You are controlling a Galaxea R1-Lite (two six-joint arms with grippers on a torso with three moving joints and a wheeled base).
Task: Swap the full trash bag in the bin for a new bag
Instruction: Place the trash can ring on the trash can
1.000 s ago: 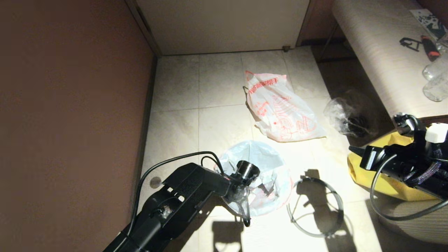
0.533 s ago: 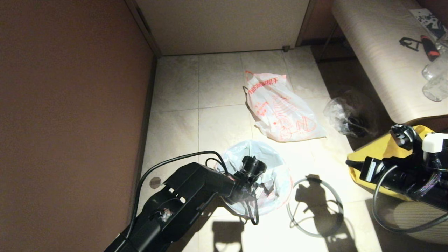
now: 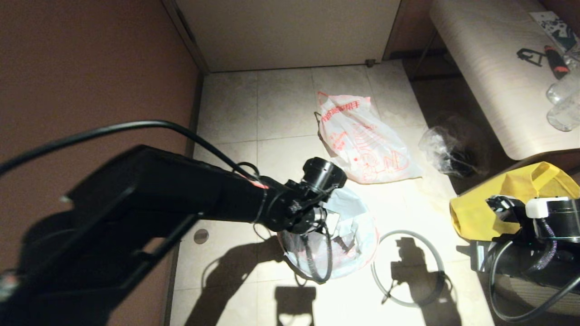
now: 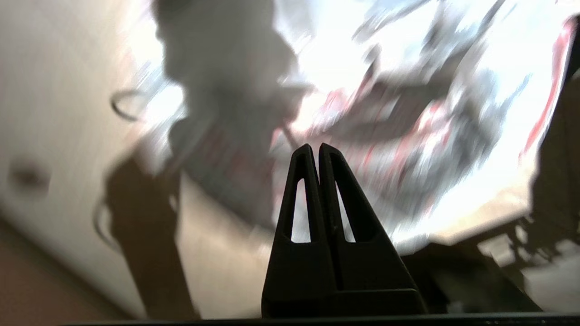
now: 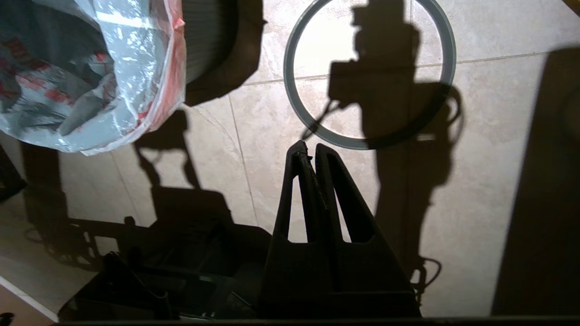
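Pale stone tiles (image 3: 281, 117) cover the floor before me, lit hard from above so shadows fall sharp near the bottom of the frame. A dark reddish-brown wall (image 3: 90, 77) fills the left side. A cream door (image 3: 290, 31) closes the top. A light wood-grain desk (image 3: 489, 68) stands at upper right.

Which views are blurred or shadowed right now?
Left wrist view: heavy motion smear over the new bag; only the shut left gripper is sharp. Right wrist view: crisp, hard arm shadow across the grey hoop beyond the shut right gripper. Head view: harsh light, dark shadows on the floor tiles.
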